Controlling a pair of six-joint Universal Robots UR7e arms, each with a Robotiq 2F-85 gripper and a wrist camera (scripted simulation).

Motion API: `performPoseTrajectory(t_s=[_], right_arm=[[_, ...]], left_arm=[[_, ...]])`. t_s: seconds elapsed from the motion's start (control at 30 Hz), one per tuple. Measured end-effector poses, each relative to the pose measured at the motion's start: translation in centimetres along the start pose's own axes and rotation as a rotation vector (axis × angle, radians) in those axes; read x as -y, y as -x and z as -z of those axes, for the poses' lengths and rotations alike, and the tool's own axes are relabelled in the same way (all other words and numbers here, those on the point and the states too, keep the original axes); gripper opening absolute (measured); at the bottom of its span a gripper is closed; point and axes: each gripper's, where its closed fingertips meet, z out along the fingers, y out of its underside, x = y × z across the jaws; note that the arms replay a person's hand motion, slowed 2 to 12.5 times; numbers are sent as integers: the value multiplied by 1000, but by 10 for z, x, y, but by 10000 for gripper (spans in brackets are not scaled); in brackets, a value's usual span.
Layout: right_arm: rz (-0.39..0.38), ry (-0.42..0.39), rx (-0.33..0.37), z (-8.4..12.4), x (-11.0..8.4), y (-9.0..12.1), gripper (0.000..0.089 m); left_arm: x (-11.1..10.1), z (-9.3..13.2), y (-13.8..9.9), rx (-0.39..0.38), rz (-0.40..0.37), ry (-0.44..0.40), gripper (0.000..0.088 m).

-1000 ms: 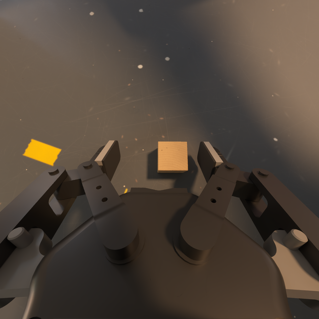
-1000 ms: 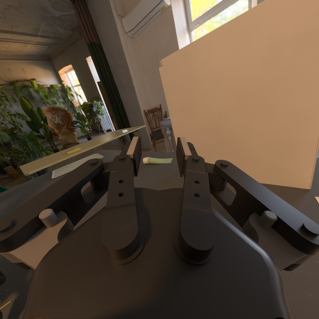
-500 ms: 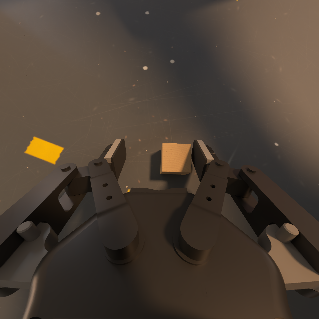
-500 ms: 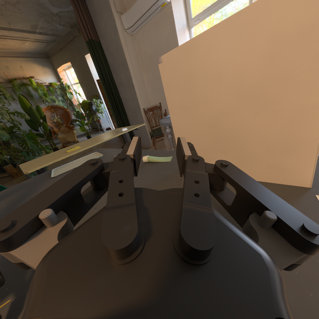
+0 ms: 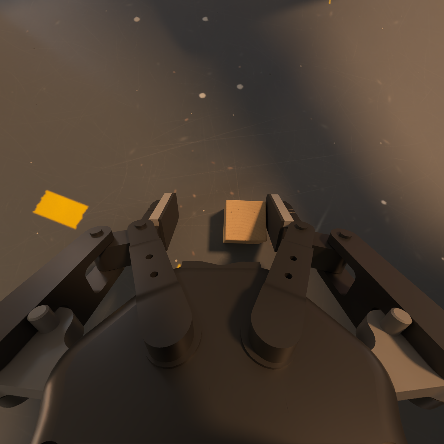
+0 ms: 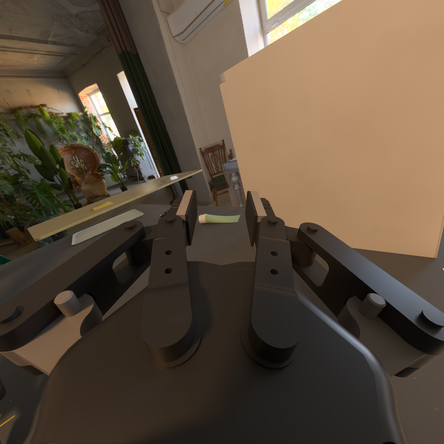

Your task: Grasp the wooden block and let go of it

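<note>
The wooden block (image 5: 243, 222) is a small light cube resting on the dark, scratched table (image 5: 120, 108) in the left wrist view. My left gripper (image 5: 222, 216) points down over it, jaws partly open. The block sits between the fingers, with the right pad (image 5: 274, 221) against its right side. The left pad (image 5: 169, 216) stands apart from it with a clear gap. My right gripper (image 6: 220, 213) is open and empty, held low over the table. The block does not show in the right wrist view.
A yellow tape patch (image 5: 60, 209) lies on the table left of the left gripper. In the right wrist view a pale green tube (image 6: 219, 218) lies ahead, with a flat tray (image 6: 105, 227) to the left. A large beige board (image 6: 336, 144) stands upright at the right.
The left gripper's jaws have narrowed around the block; the right pad has come up against the block's side. The right gripper has barely moved.
</note>
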Motion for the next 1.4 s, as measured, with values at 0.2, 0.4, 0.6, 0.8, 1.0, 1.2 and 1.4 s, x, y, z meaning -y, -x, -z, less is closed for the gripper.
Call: performPoseTrajectory(t_s=[0.2, 0.4, 0.6, 0.8, 1.0, 1.2, 1.4], right_arm=[[-2, 5, 2, -1, -1, 0, 370], [0, 8, 4, -1, -2, 1, 371], [1, 5, 3, -1, -1, 1, 371], [-2, -3, 6, 0, 2, 1, 371], [-8, -10, 11, 1, 4, 2, 369], [-4, -12, 13, 1, 5, 3, 369], [-3, -11, 13, 1, 5, 4, 370]], left_arm=[[0, 0, 0, -1, 2, -1, 629], [0, 0, 1, 8, 1, -2, 623], [2, 2, 4, 47, -10, -18, 657], [7, 8, 3, 81, -37, -70, 651], [8, 12, -5, 56, -60, -95, 459], [2, 10, -11, 43, -69, -59, 380], [-4, 8, -13, 44, -68, -26, 370]])
